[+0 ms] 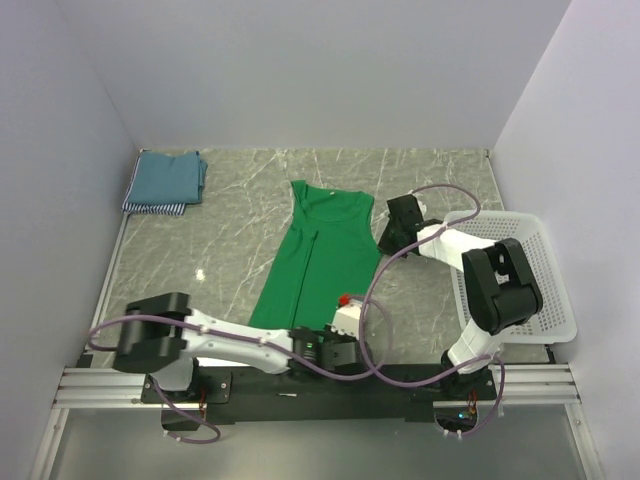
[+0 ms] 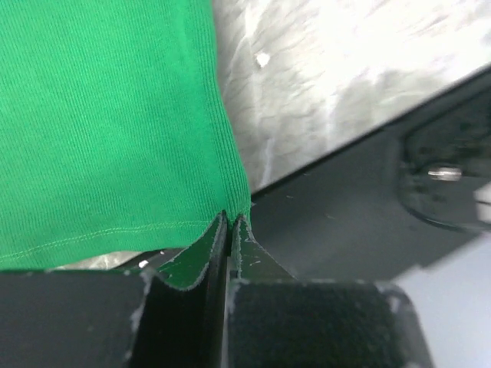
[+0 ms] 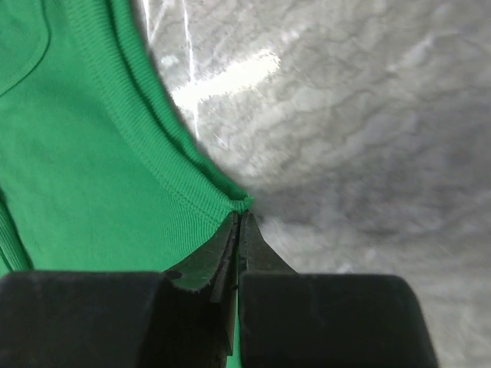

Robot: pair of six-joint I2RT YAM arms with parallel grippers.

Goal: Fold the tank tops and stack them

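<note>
The green tank top (image 1: 320, 255) lies flat and lengthwise, its neckline pointing away from the arms and a long crease running down it. The left claw (image 2: 230, 221) is closed on the near hem corner of the top, with only a thin bite of cloth between its tips. The right claw (image 3: 239, 218) is clamped the same way on a rib-bound corner on the top's right side, up by the armhole.

Both bites sit at the very edge of a stretchy knit. If the arms lift unevenly or pull apart, I'd expect one corner to slip out. The fold would then land crooked, or the free side would drag and bunch. The black base rail runs just nearer than the hem, so the left claw could snag there.

Well off to the far left of the green top, the teal tank top (image 1: 168, 178) sits folded on the striped tank top (image 1: 152, 209). Just right of the green top stands a white mesh basket (image 1: 555, 255).

Under the green top, the worktop (image 1: 230, 260) is glossy, grey and marble-patterned, with glare patches. Plain pale walls close in three sides.
</note>
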